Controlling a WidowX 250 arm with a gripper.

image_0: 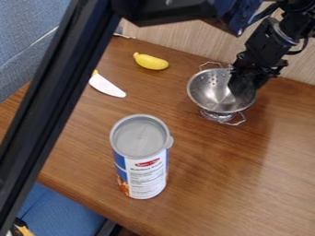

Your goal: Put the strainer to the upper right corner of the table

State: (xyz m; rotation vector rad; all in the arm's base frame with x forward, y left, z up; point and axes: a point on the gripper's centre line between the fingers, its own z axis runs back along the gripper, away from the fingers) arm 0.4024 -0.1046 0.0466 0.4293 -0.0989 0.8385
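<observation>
The strainer lies mostly left of the pincer, which overlaps its right side; whether clamped, I cannot tell.

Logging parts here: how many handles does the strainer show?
2: one handle at the upper left of the strainer, another handle at its lower right. The claw covers part of it, so more may be hidden.

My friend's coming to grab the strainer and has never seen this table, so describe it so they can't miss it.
On the brown wooden table, look toward the far edge, right of the yellow banana-shaped thing. The strainer is the shiny metal bowl with holes and wire handles. Unlike the tall can, it's wide and open-topped.
</observation>
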